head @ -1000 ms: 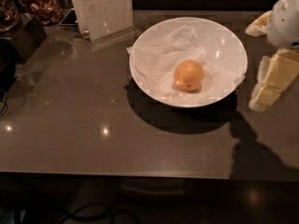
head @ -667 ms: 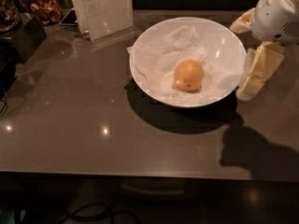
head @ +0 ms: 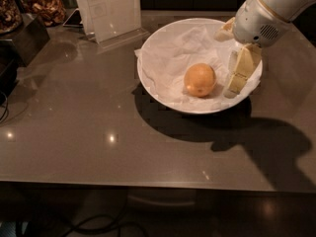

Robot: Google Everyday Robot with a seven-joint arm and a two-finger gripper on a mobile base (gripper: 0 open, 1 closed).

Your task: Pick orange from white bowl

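Observation:
The orange [head: 200, 79] lies in the middle of the white bowl [head: 153, 85], on crumpled white paper. The bowl stands on the grey-brown counter. My gripper [head: 226, 61] comes in from the upper right on a white arm and hangs over the right part of the bowl, just right of the orange. Its two cream fingers are spread apart, one low near the bowl's right rim [head: 240, 70] and one by the far rim [head: 224, 31]. It is open and holds nothing. It does not touch the orange.
A clear acrylic sign holder [head: 111, 11] stands at the back left of the bowl. Jars and a dark box [head: 22, 31] sit at the far left. The counter's front edge [head: 148, 181] runs along the bottom.
The gripper has moved left from beside the bowl's right rim to over the bowl's right side, closer to the orange. The orange and bowl have not moved.

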